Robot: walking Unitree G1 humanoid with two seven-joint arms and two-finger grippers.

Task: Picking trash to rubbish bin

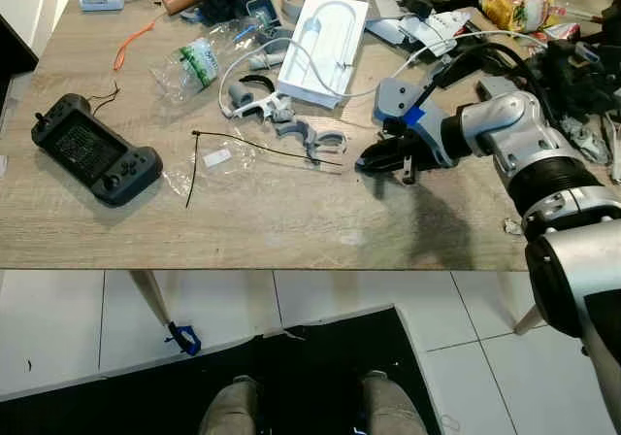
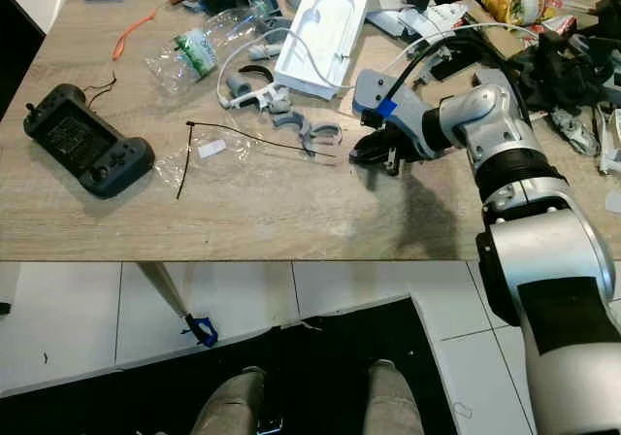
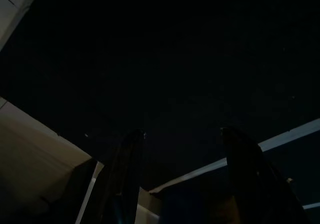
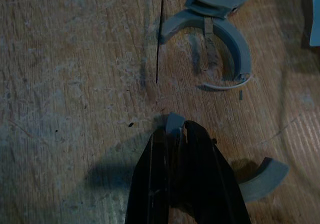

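My right gripper (image 1: 366,162) is low over the wooden table (image 1: 272,221), just right of a cluster of grey curved plastic scraps (image 1: 325,144). In the right wrist view its fingers (image 4: 200,179) are shut on a small grey plastic piece (image 4: 174,123) that pokes out at the tips. Another grey curved scrap (image 4: 264,178) lies beside the fingers. A thin black zip tie (image 1: 262,146) ends just ahead of the gripper. A clear plastic wrapper (image 1: 209,161) and a crushed plastic bottle (image 1: 194,64) lie further left. My left gripper (image 3: 182,176) hangs in the dark, fingers apart.
A black handheld game console (image 1: 94,150) sits at the table's left. A white box (image 1: 323,37), cables, a yellow snack packet (image 1: 519,8) and black gear crowd the back and right. A white tiled floor (image 1: 97,328) and my feet lie below the table's front edge.
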